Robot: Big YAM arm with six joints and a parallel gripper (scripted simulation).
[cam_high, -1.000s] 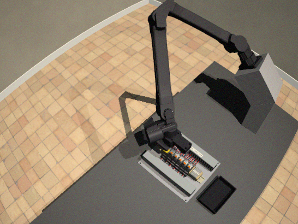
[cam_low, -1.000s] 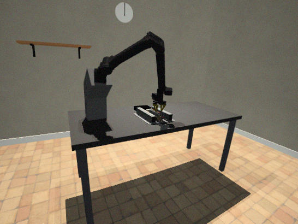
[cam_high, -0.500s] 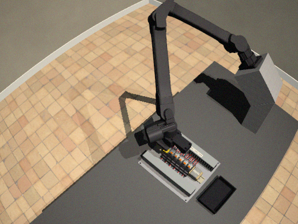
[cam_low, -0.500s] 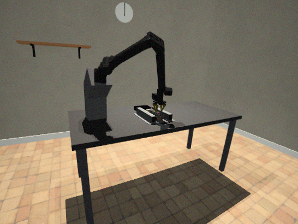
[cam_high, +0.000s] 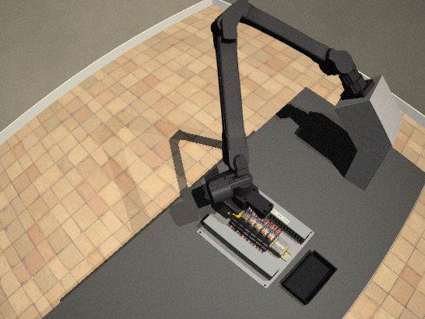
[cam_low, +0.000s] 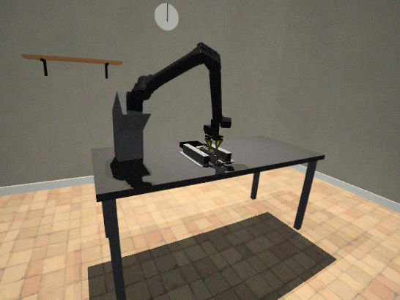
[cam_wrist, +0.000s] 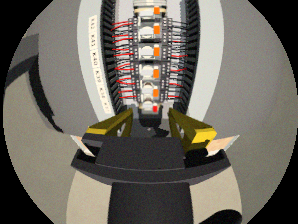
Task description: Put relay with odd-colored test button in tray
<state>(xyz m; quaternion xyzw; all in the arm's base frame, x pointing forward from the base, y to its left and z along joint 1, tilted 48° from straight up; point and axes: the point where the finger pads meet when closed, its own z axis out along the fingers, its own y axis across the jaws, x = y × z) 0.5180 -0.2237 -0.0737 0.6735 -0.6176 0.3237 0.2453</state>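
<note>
A row of several relays [cam_wrist: 149, 56] sits in sockets on a grey panel [cam_high: 254, 241]. Most have orange test buttons. The relay nearest my gripper has a red button [cam_wrist: 152, 107]. My gripper [cam_wrist: 150, 111] is open and low over that end of the row, with a yellow finger on each side of the red-button relay. I cannot tell whether the fingers touch it. In the top view the gripper [cam_high: 237, 213] covers the row's far-left end. In the exterior view it [cam_low: 213, 143] hangs straight down over the panel. The black tray [cam_high: 308, 276] stands open side up on the bench, right of the panel.
Black cable ducts run along both long sides of the panel [cam_high: 233, 249]. A metal cylinder part [cam_high: 279, 246] ends the relay row near the tray. The arm's grey base block [cam_high: 366, 132] stands at the bench's far right. The bench edge is close behind the gripper.
</note>
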